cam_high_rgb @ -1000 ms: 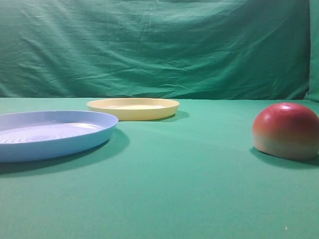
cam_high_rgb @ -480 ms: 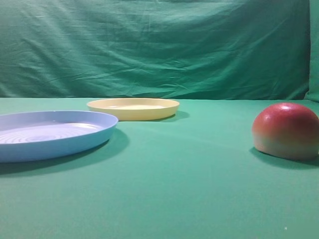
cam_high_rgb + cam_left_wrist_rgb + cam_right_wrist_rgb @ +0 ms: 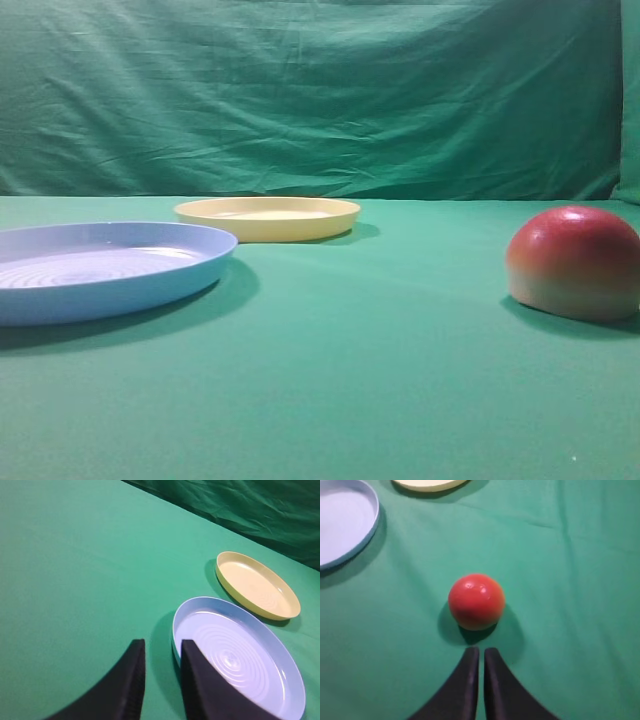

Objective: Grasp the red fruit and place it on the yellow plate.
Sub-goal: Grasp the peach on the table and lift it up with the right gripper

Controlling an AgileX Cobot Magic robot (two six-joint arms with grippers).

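Observation:
The red fruit [image 3: 573, 262] rests dome-up on the green cloth at the right edge of the exterior view, its base pale peach. The yellow plate [image 3: 267, 217] lies far back, left of centre, with nothing on it. Neither gripper shows in the exterior view. In the right wrist view the fruit [image 3: 476, 601] sits just beyond my right gripper [image 3: 481, 650], whose black fingers are shut with only a thin slit between them, holding nothing. In the left wrist view my left gripper [image 3: 162, 644] hangs open and empty over the cloth, well short of the yellow plate [image 3: 257, 584].
A larger light blue plate [image 3: 100, 268] with concentric rings lies at the left, in front of the yellow one; its rim [image 3: 176, 625] runs close to my left fingers. A green curtain [image 3: 320, 100] closes off the back. The blue plate's rim [image 3: 372, 517] shows at the right wrist view's upper left.

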